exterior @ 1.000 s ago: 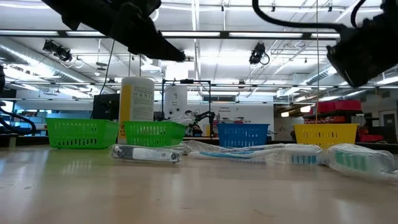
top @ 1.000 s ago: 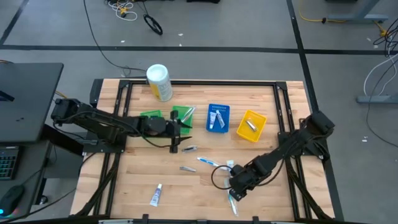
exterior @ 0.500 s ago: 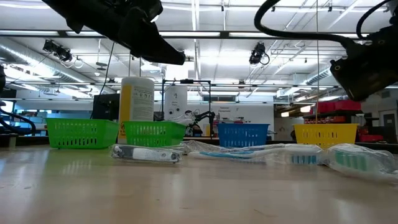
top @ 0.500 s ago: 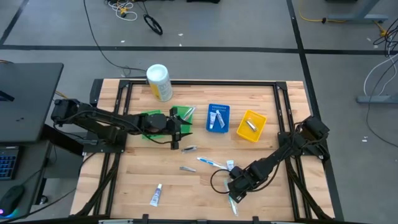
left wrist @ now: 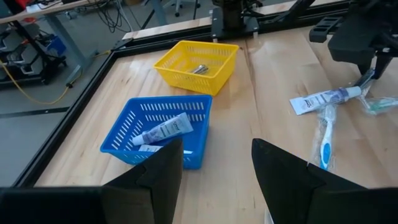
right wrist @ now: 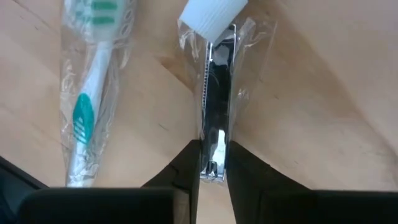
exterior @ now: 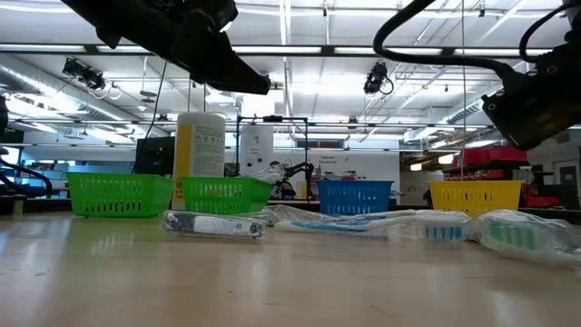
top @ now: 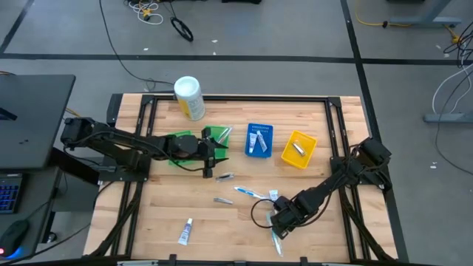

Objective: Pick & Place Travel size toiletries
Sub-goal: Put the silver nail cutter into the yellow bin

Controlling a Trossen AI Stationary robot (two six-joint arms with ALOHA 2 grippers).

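Right claw (right wrist: 210,163) is down at the near-right part of the wooden surface (top: 159,207), fingers pinched on a silvery wrapped piece (right wrist: 216,118); the piece lies on the wood inside clear plastic. A white tube cap (right wrist: 213,14) touches the far end of that piece. Just beside it lies a wrapped green toothbrush (right wrist: 87,93), flat on the wood, apart from the claw's fingers. High view puts the right claw (top: 278,222) near the front edge, right of centre, amid a small cluster of items.

Left claw (left wrist: 214,165) hangs over the far-left middle of the surface by the green bins (top: 194,138), fingers spread, gripping nothing. Past its fingers: blue bin (left wrist: 158,130) with white tubes (left wrist: 163,129) inside, yellow bin (left wrist: 198,64) farther off with a silvery item (left wrist: 199,69) in it. Also a white tube with blue marks (left wrist: 324,99) and a blue/white toothbrush (left wrist: 325,134) lying flat on the wood, touching each other.

Loose on the surface in the high view: a small tube (top: 185,232) near-left, a silvery item (top: 222,200) centre, another (top: 225,176) just far of it. White-and-yellow canister (top: 188,97) stands near the far edge, left of centre. Low view shows a silvery wrapped item (exterior: 213,224) lying in front of the green bins.
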